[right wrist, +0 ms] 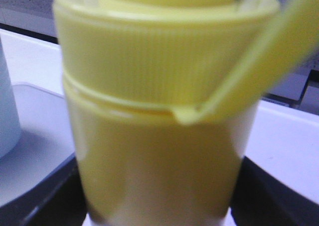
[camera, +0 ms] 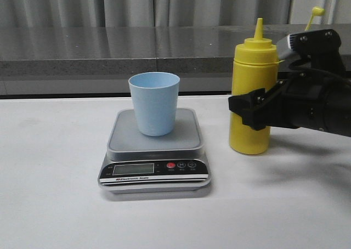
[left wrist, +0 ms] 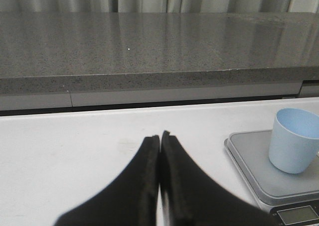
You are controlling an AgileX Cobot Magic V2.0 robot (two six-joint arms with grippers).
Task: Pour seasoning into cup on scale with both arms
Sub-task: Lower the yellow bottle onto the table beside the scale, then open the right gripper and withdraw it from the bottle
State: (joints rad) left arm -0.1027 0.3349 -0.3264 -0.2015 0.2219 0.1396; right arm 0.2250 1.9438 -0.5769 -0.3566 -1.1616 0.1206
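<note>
the scale (camera: pixel 154 153) sits nearest the bench's front edge, cup (camera: pixel 154 102) centred for weighing. right gripper (camera: pixel 253 111) brackets the upright seasoning (camera: pixel 251 92), grip unclear; left gripper (left wrist: pixel 160 136) idles closed.

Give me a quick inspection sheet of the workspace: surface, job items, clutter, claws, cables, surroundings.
Surface: white table, bare around the job's things.
Job's things: blue cup upright on the scale; yellow seasoning bottle upright on the table beside the scale, cap off its nozzle.
Clutter: nothing seen.
Claws: right claw around the bottle's body; left claw shut, empty.
Cables: black one at the right arm's wrist.
Surroundings: grey counter ledge, curtain behind.
</note>
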